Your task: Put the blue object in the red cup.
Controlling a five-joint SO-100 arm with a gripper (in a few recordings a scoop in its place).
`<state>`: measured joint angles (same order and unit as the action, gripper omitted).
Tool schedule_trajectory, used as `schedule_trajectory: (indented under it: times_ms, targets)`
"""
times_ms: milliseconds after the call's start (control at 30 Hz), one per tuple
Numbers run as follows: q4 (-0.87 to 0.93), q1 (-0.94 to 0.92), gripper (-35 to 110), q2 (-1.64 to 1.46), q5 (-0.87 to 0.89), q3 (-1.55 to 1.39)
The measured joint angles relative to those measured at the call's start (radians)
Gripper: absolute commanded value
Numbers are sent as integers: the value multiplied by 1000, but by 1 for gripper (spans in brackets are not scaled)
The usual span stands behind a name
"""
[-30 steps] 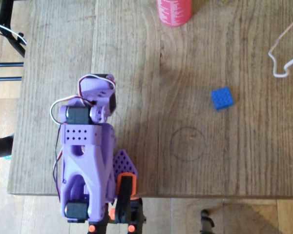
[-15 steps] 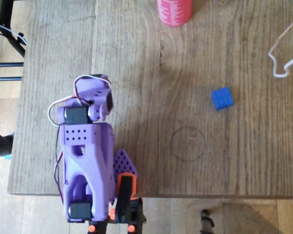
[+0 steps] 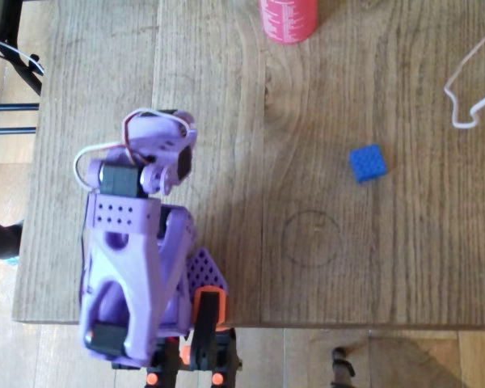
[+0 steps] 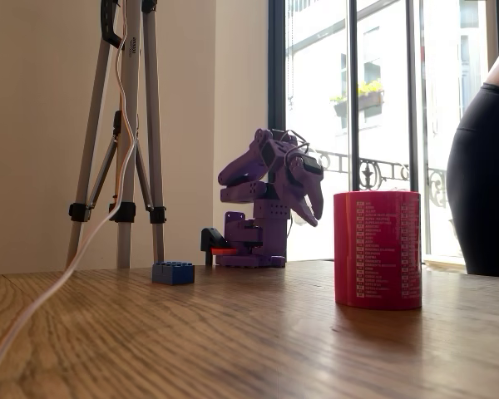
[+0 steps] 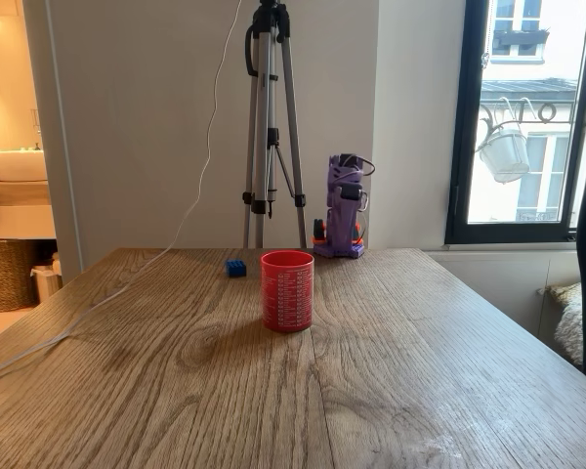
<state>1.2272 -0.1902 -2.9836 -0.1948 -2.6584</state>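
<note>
The gripper hangs folded at the purple arm's front, fingers pointing down and slightly toward the right of that fixed view, above the table and holding nothing. Its two fingers look close together there, but whether they are fully clenched or a little parted I cannot tell; in the overhead view the arm's own body hides the tips.

The arm fills the lower left of the overhead frame, bunched over its base at the table's bottom edge. The task looks to be at its very start: the reach toward the block has not yet been made.

The blue object lies right of centre in the overhead view, well apart from the arm, flat on the wooden table. It is a small bright blue square brick, with a grid of studs on top, turned slightly askew to the table's grain. In the fixed views it shows as a low, flat block near the tripod's feet.

The red cup stands upright at the top edge of the overhead frame, open end up, white print on its side.

The next move, as I judge it, calls for unfolding the arm, swinging rightward over the brick, parting the fingers and aligning them with its tilted sides. A white cable lies upper right, clear of the block.
</note>
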Motion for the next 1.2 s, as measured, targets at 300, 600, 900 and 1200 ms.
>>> schedule_trajectory:
  times_ms: [300,600,900,1200]
  targets:
    - [78,-147,0,704,29,568]
    - [91,-557,1,1244,307,996]
    - [153,-805,1,1402,428,1045]
    - [58,-808,1,1408,337,997]
